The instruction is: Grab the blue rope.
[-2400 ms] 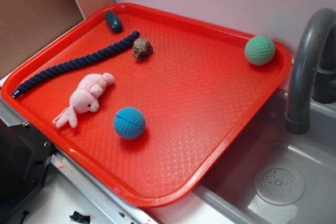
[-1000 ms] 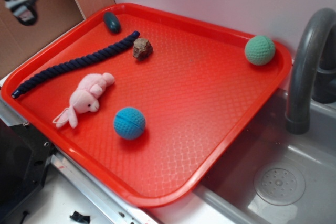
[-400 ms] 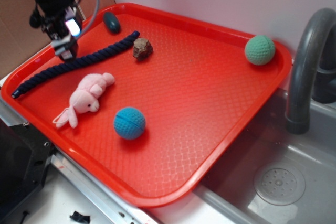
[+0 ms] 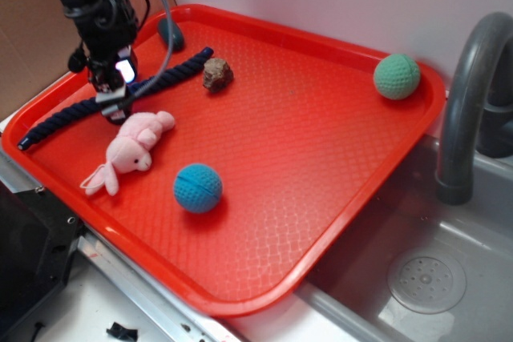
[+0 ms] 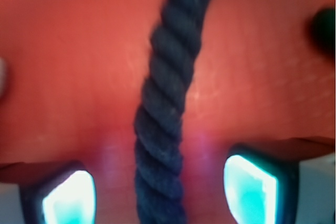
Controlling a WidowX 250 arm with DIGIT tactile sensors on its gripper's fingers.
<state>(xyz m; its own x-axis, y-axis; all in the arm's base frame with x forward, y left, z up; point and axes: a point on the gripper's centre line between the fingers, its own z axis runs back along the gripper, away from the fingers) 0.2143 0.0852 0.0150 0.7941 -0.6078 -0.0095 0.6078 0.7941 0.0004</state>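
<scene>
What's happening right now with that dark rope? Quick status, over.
End effector open, fingertips astride the dark navy twisted rope. Rope flat on the red plastic tray, not gripped. Pink plush toy close beside; not blocking.

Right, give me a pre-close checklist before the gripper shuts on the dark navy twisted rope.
1. Dark navy twisted rope runs between the two fingertips: ok.
2. Gripper open, with a gap on each side of the rope: ok.
3. Rope centred between the pads: ok, roughly.
4. Pink plush toy clear of the jaws: ok; it lies right beside the gripper in the exterior view.
5. Fingertips low enough to reach the red plastic tray: cannot tell.
</scene>
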